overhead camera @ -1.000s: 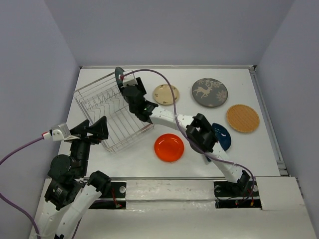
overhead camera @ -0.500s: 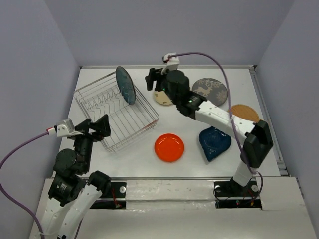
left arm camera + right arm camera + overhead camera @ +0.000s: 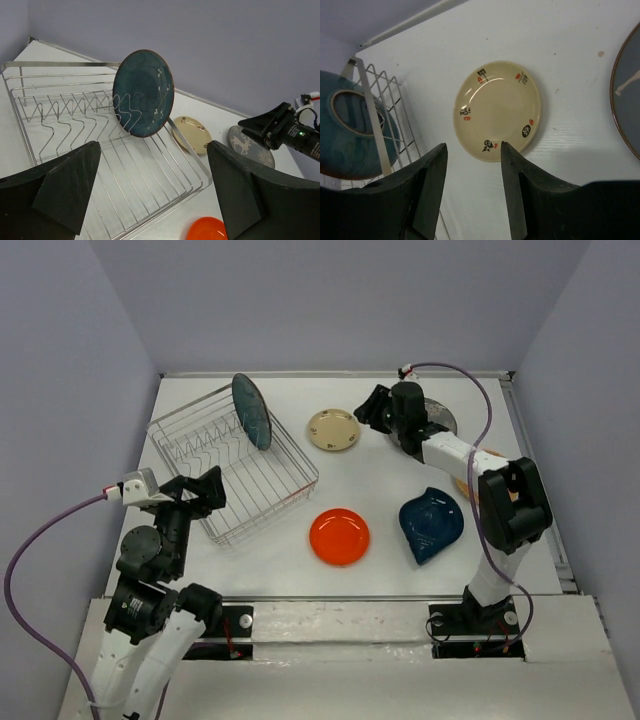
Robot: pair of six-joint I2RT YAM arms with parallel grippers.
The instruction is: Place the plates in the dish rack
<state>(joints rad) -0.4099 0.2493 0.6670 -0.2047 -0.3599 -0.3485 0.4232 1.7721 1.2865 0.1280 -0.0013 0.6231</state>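
Note:
The large teal plate (image 3: 251,411) stands upright between the tines at the far side of the dish rack (image 3: 262,490); it also shows in the left wrist view (image 3: 143,93). The small cream plate (image 3: 333,429) lies flat to the right of the rack. My right gripper (image 3: 368,410) hovers open and empty just right of it; in the right wrist view (image 3: 473,145) the cream plate (image 3: 497,110) lies just ahead of the jaws. The grey deer plate (image 3: 441,421) is partly behind the right arm. My left gripper (image 3: 205,490) is open and empty at the rack's near left edge.
The orange plate (image 3: 339,536) and the dark blue leaf plate (image 3: 431,524) lie on the table's near half. The tan woven plate (image 3: 466,484) is mostly hidden behind the right arm. Walls close the table on the left, back and right.
My right gripper has let go of the teal plate, left it standing in the rack, and swung right to beside the cream plate. The left arm has shifted slightly.

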